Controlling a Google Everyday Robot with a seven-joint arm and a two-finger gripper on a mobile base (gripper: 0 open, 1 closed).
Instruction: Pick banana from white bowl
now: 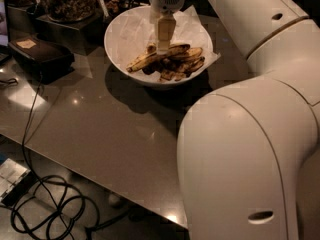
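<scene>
Gripper [163,47] of mine points straight down onto the banana [142,61] in the white bowl [120,31] for a top grasp; clamped or not, I cannot tell.

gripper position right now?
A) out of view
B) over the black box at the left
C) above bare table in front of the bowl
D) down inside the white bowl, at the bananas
D: the gripper hangs from the arm straight down into the white bowl, with its tip at the long banana on top of the pile.
</scene>
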